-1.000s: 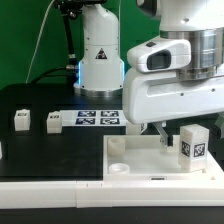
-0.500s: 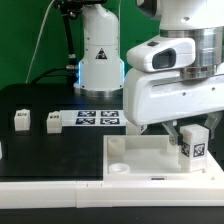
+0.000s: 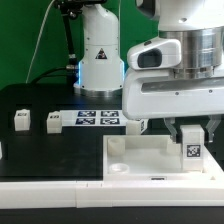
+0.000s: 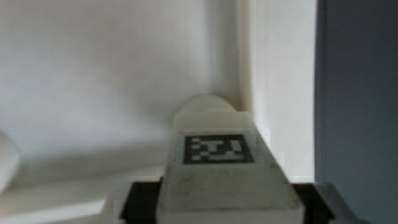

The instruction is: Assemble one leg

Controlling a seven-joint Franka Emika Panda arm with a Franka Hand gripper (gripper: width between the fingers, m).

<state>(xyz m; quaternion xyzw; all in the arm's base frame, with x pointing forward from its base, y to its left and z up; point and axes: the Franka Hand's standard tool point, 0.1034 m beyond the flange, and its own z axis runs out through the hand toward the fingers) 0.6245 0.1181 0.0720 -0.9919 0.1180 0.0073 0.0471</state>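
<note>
My gripper (image 3: 193, 130) is shut on a white leg (image 3: 193, 150) with a black-and-white marker tag on its face. It holds the leg upright over the corner of the large white tray-like part (image 3: 140, 160) on the exterior view's right. In the wrist view the leg (image 4: 217, 160) fills the middle, between the two dark fingers (image 4: 143, 198), with the white tray surface (image 4: 107, 90) behind it. Two more small white legs (image 3: 22, 119) (image 3: 51, 121) stand on the black table at the exterior view's left.
The marker board (image 3: 97, 118) lies behind the tray near the robot base (image 3: 100, 50). The tray has round corner sockets (image 3: 118, 147). A white table edge (image 3: 50, 192) runs along the front.
The gripper has closed on the leg over the tray's corner.
</note>
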